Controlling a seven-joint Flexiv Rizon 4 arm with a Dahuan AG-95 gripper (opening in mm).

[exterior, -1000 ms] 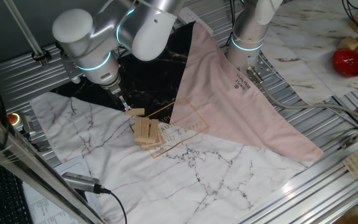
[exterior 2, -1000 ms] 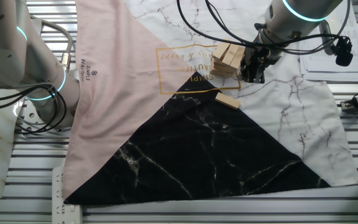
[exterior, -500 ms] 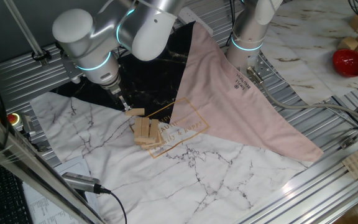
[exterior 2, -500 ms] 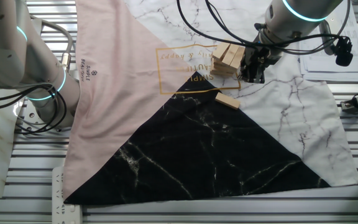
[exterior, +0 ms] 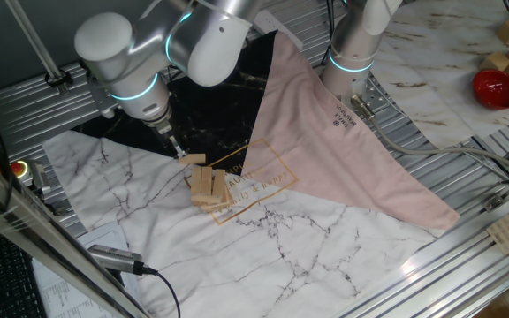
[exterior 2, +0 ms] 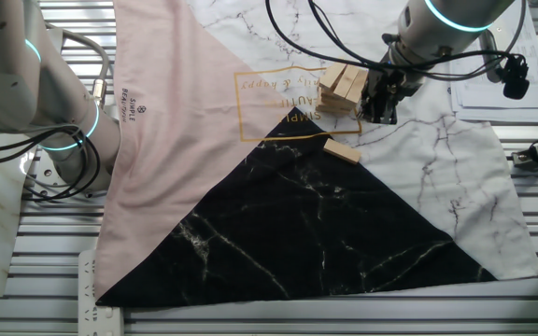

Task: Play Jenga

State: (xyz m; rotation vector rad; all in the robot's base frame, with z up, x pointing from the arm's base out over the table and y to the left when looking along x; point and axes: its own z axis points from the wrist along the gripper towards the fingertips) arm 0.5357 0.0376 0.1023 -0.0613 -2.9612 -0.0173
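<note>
The arm by the stack and the blocks have not moved since the earlier frames. In one fixed view the gripper [exterior: 181,154] hangs just beside the loose block [exterior: 193,160], the Jenga stack [exterior: 208,188] lying toward the table's near edge (mid-table). In the other fixed view the gripper [exterior 2: 378,116] sits beside the stack [exterior 2: 341,89]; finger state cannot be told

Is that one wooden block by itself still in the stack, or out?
Out. The single block lies flat on the cloth, apart from the Jenga stack.

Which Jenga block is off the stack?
The single block lying flat on the cloth, near the gripper; the others sit piled in the stack.
</note>
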